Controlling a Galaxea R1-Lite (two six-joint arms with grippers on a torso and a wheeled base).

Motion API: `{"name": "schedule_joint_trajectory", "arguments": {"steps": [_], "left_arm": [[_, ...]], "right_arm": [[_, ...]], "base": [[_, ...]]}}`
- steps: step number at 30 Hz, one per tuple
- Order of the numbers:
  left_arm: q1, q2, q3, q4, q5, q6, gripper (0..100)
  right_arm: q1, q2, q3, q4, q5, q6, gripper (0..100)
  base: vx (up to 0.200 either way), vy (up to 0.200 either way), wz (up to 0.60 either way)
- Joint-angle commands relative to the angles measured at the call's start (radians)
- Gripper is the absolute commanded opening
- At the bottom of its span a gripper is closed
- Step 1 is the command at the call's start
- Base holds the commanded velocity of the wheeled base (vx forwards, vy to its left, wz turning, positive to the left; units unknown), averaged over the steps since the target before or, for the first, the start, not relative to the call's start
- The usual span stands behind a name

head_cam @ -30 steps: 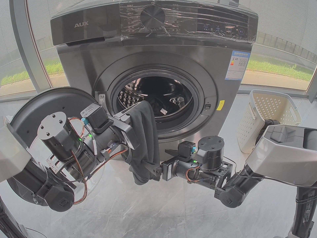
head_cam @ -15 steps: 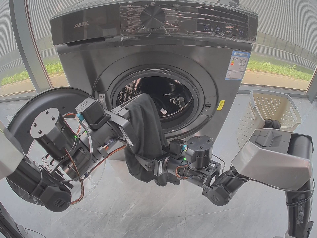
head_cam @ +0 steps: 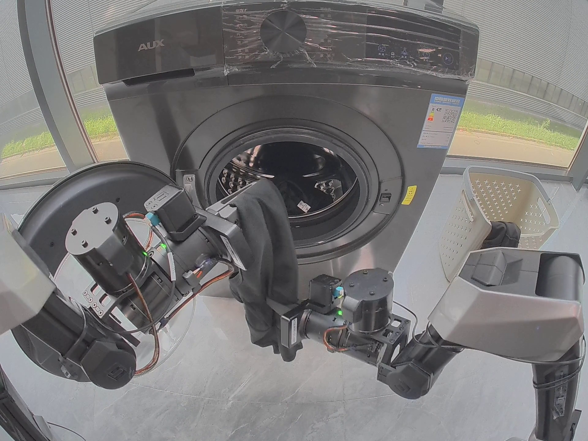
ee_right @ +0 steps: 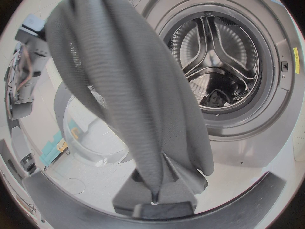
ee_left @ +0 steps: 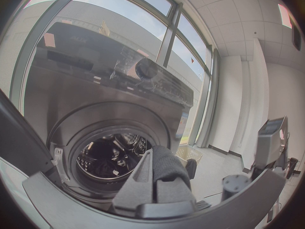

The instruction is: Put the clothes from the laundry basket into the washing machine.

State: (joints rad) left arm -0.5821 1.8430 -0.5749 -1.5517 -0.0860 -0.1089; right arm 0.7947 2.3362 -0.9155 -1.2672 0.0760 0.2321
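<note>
Dark garment [head_cam: 266, 246] hanging before open washer [head_cam: 343, 111] mouth, left tool [head_cam: 240, 206] clenched on its top, right tool [head_cam: 277, 329] clenched on its lower end, basket [head_cam: 490, 206] right of washer

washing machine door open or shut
Open: the washing machine door is swung out to the robot's left, and the drum shows through the round opening behind the hanging dark garment.
</note>
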Motion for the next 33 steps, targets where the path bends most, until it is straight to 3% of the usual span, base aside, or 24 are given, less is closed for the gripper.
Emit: {"name": "schedule_joint_trajectory", "arguments": {"steps": [1,2,5,13,14,20,23,33], "left_arm": [[0.042,0.088,0.001,0.001,0.000,0.008,0],[0.062,0.130,0.001,0.001,0.000,0.015,0],[0.085,0.179,0.001,0.001,0.000,0.015,0],[0.119,0.220,0.013,0.001,0.000,0.025,0],[0.120,0.220,0.015,0.001,0.000,0.023,100],[0.130,0.220,0.036,0.001,-0.012,0.014,100],[0.128,0.232,0.064,0.001,-0.026,0.018,100],[0.111,0.234,0.153,-0.001,-0.150,0.025,100]], "right_arm": [[0.044,-0.095,0.109,-0.027,0.001,0.006,0],[0.054,-0.138,0.158,-0.046,0.001,0.007,0],[0.051,-0.198,0.185,-0.046,0.001,0.009,0],[0.031,-0.250,0.188,-0.035,-0.001,0.021,0],[0.029,-0.245,0.185,-0.035,-0.002,0.021,0],[0.000,-0.241,0.155,-0.027,-0.010,0.021,0],[-0.023,-0.239,0.116,-0.006,-0.045,0.019,0],[-0.031,-0.238,0.076,0.009,-0.056,0.021,0]], "base": [[0.000,0.000,0.00],[0.000,0.000,0.00],[0.000,0.000,0.00],[0.000,0.000,0.00],[0.000,0.000,0.00],[0.000,0.000,0.00],[0.000,0.000,0.00],[0.000,0.000,0.00]]}}
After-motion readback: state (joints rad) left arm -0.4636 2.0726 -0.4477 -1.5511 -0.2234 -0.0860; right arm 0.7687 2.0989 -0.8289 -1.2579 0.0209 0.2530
